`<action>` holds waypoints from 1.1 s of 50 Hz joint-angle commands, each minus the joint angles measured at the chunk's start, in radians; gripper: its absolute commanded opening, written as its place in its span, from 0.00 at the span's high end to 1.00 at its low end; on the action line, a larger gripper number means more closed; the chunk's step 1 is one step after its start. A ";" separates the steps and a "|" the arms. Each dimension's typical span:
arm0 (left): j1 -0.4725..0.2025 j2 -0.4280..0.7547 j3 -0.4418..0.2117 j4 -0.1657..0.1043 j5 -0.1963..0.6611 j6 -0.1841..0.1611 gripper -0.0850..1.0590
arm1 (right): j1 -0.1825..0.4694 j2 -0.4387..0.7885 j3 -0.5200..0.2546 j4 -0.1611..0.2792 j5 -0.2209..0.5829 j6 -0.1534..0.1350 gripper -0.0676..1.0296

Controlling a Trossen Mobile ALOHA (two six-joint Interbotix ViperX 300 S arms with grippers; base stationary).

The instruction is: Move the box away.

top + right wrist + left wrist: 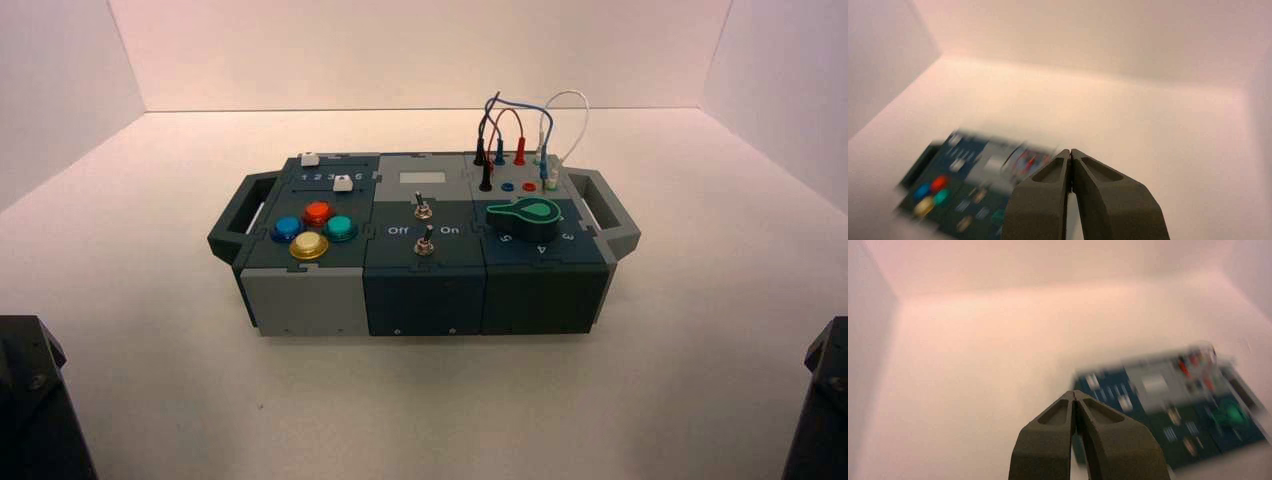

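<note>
The wrist views show the box [425,245] blurred, and its small lettering I cannot read in them. In the left wrist view, the left hand [1075,432] covers part of the box, and the right side of the box is cut off. In the right wrist view, the right hand [1071,192] hides another part of it. In the high view, only dark parts of the two arms appear, cut off at the lower left and lower right corners; the hands themselves are out of that view.

Both hands are closed, their fingertips meeting, and between them nothing is seen. They are raised above the tabletop [425,410] and apart from the box. The box lies in the middle of the tabletop, nearer to the far edge than to the side edges' front ends.
</note>
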 commanded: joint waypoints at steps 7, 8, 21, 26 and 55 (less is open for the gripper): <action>-0.143 0.140 -0.018 -0.032 0.049 -0.012 0.95 | 0.121 0.212 -0.035 0.046 0.098 -0.009 0.96; -0.155 0.152 -0.018 -0.032 0.044 -0.015 0.95 | 0.135 0.230 -0.032 0.046 0.098 -0.008 0.96; -0.321 0.325 -0.066 -0.057 0.025 -0.106 0.95 | 0.270 0.407 -0.037 0.124 0.101 -0.003 0.96; -0.417 0.416 -0.098 -0.063 0.006 -0.143 0.95 | 0.318 0.457 -0.040 0.166 0.104 -0.003 0.96; -0.624 0.732 -0.114 -0.064 -0.140 -0.212 0.95 | 0.376 0.615 0.040 0.282 0.086 0.003 0.96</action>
